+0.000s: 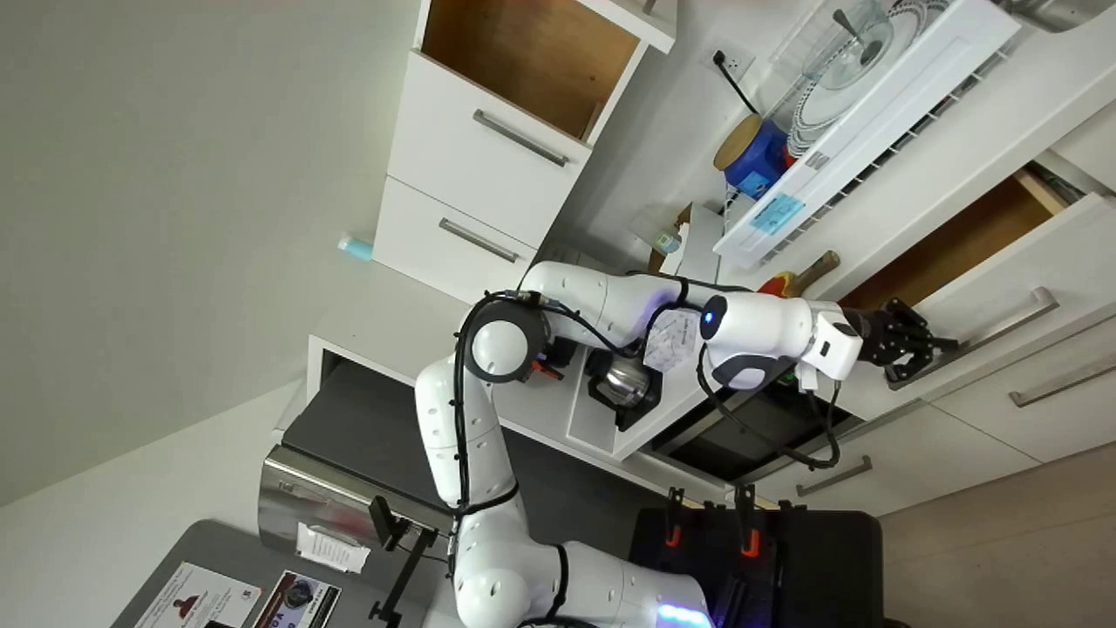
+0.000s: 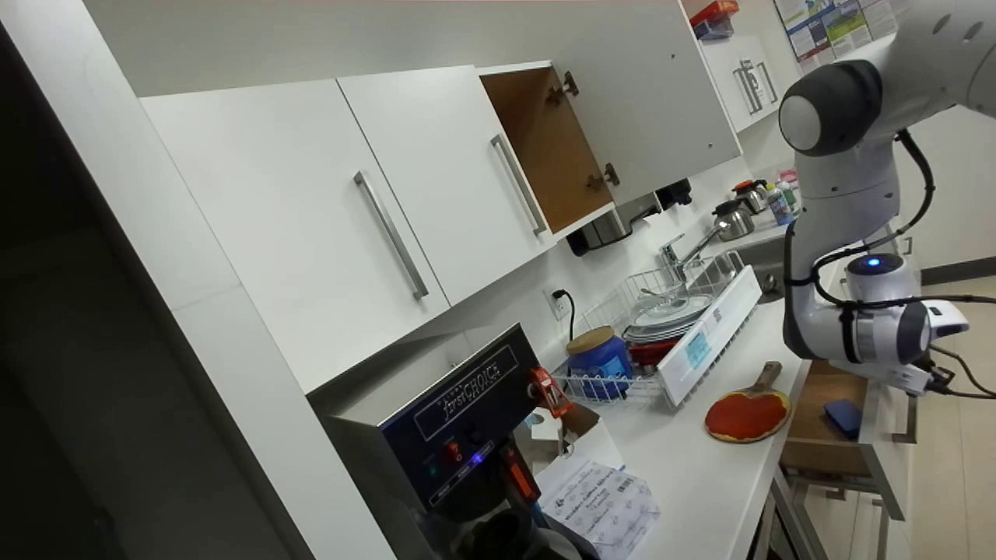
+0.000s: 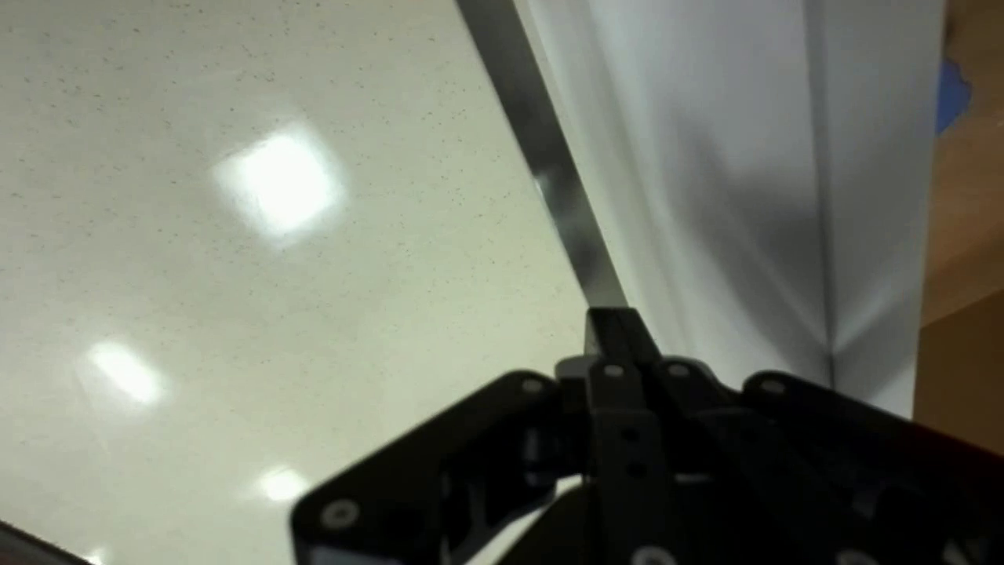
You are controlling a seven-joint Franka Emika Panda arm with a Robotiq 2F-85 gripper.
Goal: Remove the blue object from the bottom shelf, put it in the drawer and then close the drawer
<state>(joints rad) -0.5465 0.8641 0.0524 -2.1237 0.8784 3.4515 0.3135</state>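
Note:
The drawer (image 2: 823, 459) under the counter stands open. Its white front (image 1: 1011, 270) and long metal handle (image 1: 1016, 321) show in an exterior view, and the handle also runs through the wrist view (image 3: 541, 141). The blue object (image 2: 843, 418) lies on the drawer's wooden floor; a small part of it shows in the wrist view (image 3: 953, 96). My gripper (image 3: 616, 326) has its fingertips together at the drawer handle, outside the drawer front. In an exterior view the gripper (image 1: 946, 344) is beside the handle; whether it touches is hard to tell.
A red paddle (image 2: 747, 416) lies on the counter (image 2: 669, 459) near its edge. A dish rack (image 2: 712, 334) with plates and a blue jar (image 2: 601, 364) stand behind. An upper cupboard (image 2: 537, 132) hangs open. A second drawer or cabinet front (image 1: 1029, 401) adjoins the drawer.

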